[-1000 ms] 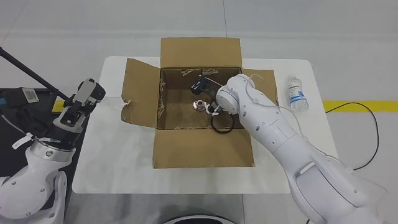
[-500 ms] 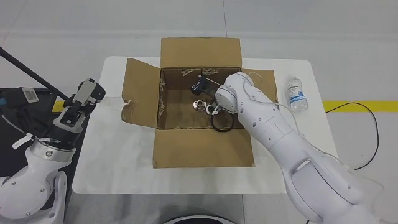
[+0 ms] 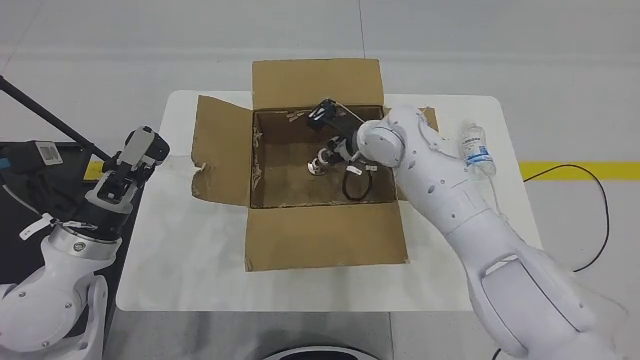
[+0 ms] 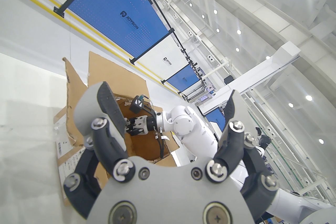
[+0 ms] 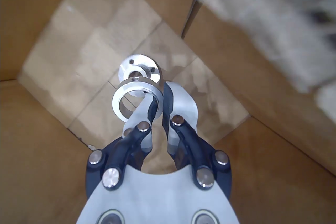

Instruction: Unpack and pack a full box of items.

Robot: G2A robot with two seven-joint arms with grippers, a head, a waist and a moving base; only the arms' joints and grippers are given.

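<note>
An open cardboard box (image 3: 325,238) stands mid-table. My right gripper (image 5: 159,101) is down inside it, shut on the wall of a silver metal ring (image 5: 136,83) that hangs just above the box floor. Right below the ring lies a silver flanged metal part (image 5: 131,64). From the top, the right gripper (image 3: 328,153) sits over the box's middle beside that flanged part (image 3: 318,167). My left gripper (image 4: 170,109) is open and holds nothing, off the table's left edge (image 3: 138,150), facing the box (image 4: 76,83).
A clear plastic bottle (image 3: 476,150) lies on the white table (image 3: 190,260) to the right of the box. The box flaps stand out on all sides. A black cable loop (image 3: 352,185) hangs from the right wrist into the box.
The right wrist has swung up and toward the box's back, and the ring is off the floor. The box shifted slightly. The left arm has not moved.
</note>
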